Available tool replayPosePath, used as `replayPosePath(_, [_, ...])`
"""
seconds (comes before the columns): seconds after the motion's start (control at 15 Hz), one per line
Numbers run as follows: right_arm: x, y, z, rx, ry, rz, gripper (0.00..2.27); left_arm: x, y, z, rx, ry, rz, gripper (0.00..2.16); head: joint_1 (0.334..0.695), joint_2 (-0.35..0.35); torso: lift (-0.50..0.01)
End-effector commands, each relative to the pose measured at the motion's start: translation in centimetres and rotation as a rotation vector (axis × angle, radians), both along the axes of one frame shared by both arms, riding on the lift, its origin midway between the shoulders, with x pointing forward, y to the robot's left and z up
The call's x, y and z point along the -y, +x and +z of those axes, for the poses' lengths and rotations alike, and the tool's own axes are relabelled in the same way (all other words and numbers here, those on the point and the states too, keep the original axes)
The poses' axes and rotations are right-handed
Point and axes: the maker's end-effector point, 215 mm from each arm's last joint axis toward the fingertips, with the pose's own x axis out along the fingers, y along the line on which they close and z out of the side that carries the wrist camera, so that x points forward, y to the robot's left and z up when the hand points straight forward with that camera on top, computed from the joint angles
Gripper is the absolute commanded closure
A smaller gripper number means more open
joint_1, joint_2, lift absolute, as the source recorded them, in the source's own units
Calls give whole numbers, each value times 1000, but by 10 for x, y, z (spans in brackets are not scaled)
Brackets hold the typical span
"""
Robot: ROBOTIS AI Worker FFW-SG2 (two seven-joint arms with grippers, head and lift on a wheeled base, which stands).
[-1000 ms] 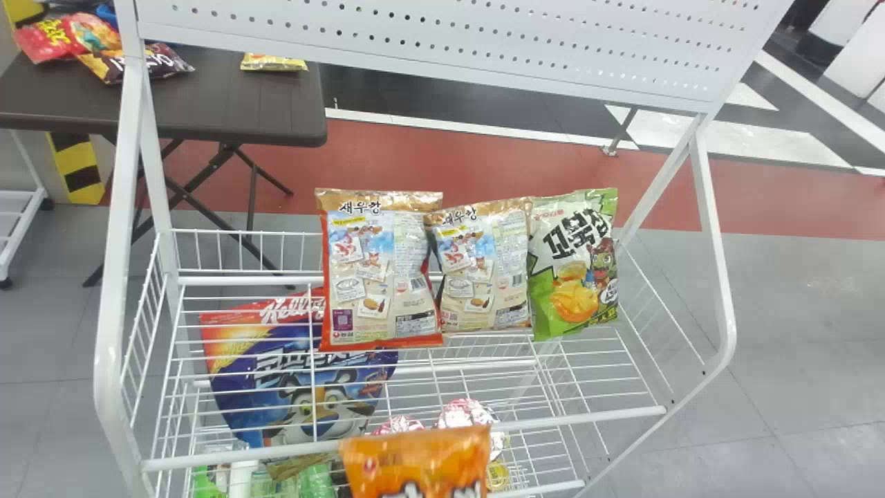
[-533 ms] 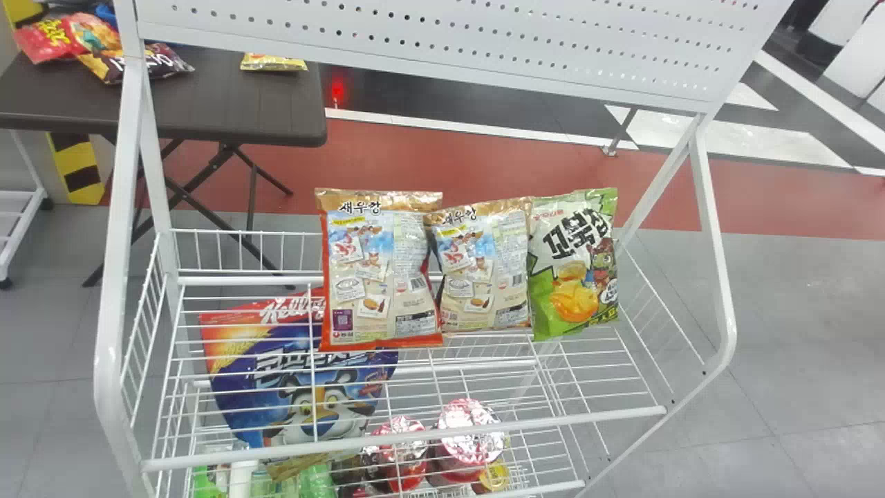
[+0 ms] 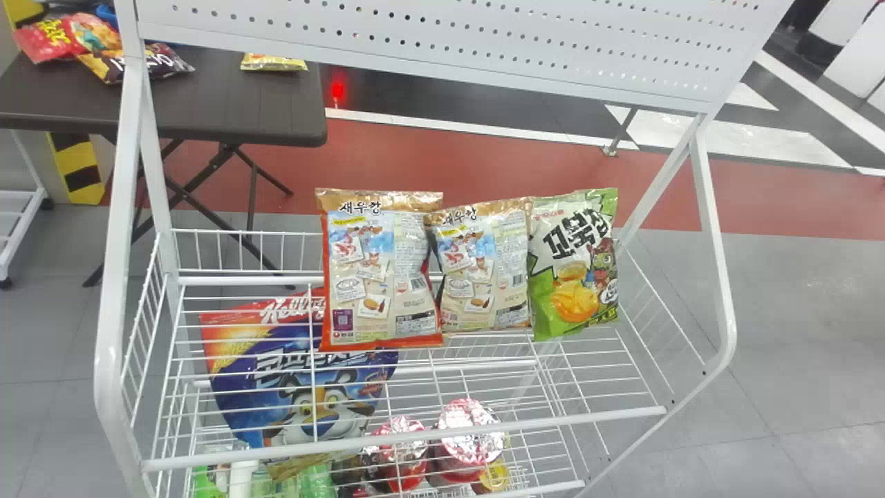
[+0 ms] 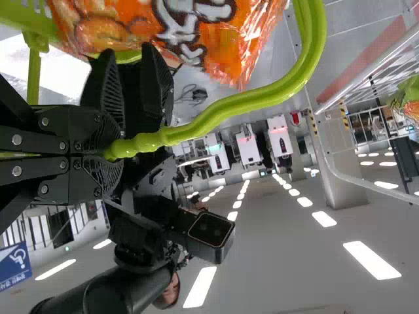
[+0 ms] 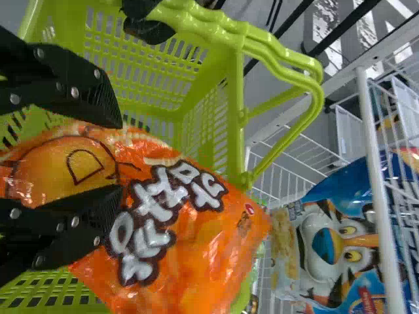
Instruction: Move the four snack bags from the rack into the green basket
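while the rack's rail crosses a tiger pouch, the left tool clamps basket handle, the right tool orange bag.

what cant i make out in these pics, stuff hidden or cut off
- Part of the green basket's inside: right wrist view, behind the orange bag
- One end of the orange bag: left wrist view, top edge
- Cereal bag's upper right: head view, behind the leftmost rack bag
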Motion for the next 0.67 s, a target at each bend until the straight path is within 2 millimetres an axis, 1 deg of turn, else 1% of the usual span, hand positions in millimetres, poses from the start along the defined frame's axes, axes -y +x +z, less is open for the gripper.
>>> replayPosePath(0.0, [-11,-10,-19,-57,-21,26,49,2,-2,1,1,-1,-5,1929,695,-350,0])
replayPosePath(0.07, [-18,-10,-20,-53,-11,34,49,2,-3,1,2,0,-5,1929,695,-350,0])
replayPosePath(0.2, [-26,2,-12,0,2,37,49,2,-3,0,3,3,-3,1929,695,-350,0])
replayPosePath(0.33, [-17,11,-18,21,-58,13,49,2,-5,1,-2,1,-5,1929,695,-350,0])
replayPosePath(0.4, [-17,13,-24,16,-68,9,53,2,-5,1,1,0,-4,1929,695,-350,0])
replayPosePath(0.47, [-20,14,-32,10,-72,13,53,2,-6,2,2,0,-4,1929,695,-350,0])
replayPosePath(0.53, [-25,15,-33,17,-63,19,53,3,-6,3,5,-2,-5,1929,695,-350,0])
replayPosePath(0.6, [-29,19,-28,42,-54,19,56,3,-6,3,7,-1,-6,1929,695,-350,0])
